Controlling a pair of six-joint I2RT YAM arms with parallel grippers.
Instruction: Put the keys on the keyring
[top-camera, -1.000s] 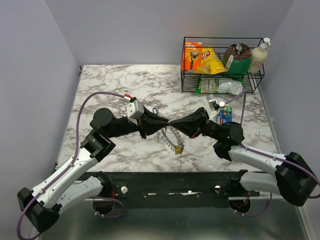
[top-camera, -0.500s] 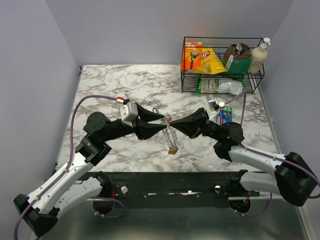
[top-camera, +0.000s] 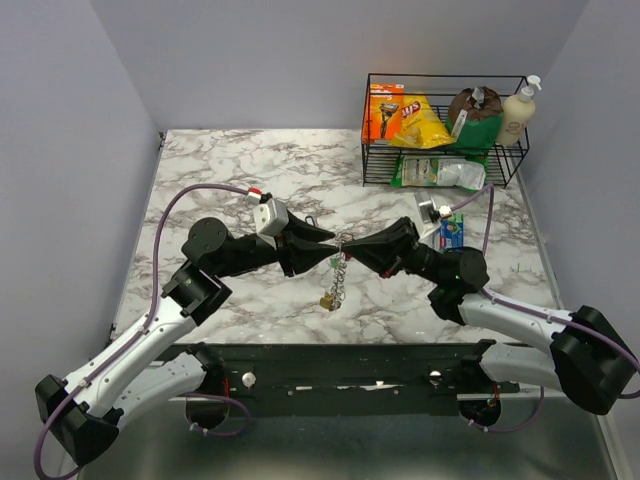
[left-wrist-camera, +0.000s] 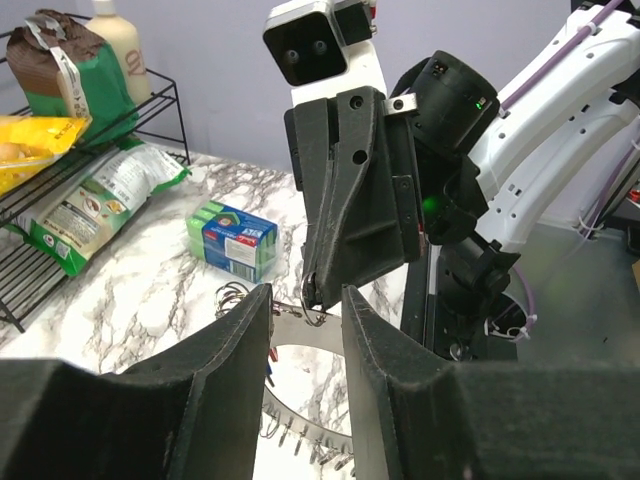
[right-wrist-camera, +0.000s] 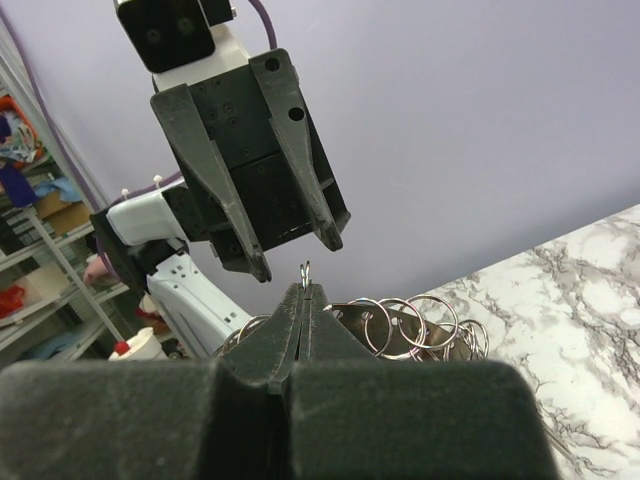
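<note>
Hanging from the right gripper (top-camera: 348, 243), which is clamped tight on its top wire, the keyring (top-camera: 339, 275) dangles with its yellow-gold piece (top-camera: 328, 300) lowest, well to the near left of the wire basket (top-camera: 380, 165). Left gripper (top-camera: 333, 248), fingers spread and grasping nothing, meets the right one tip to tip, farther left of the basket. The basket holds snack bags (top-camera: 420, 125).
</note>
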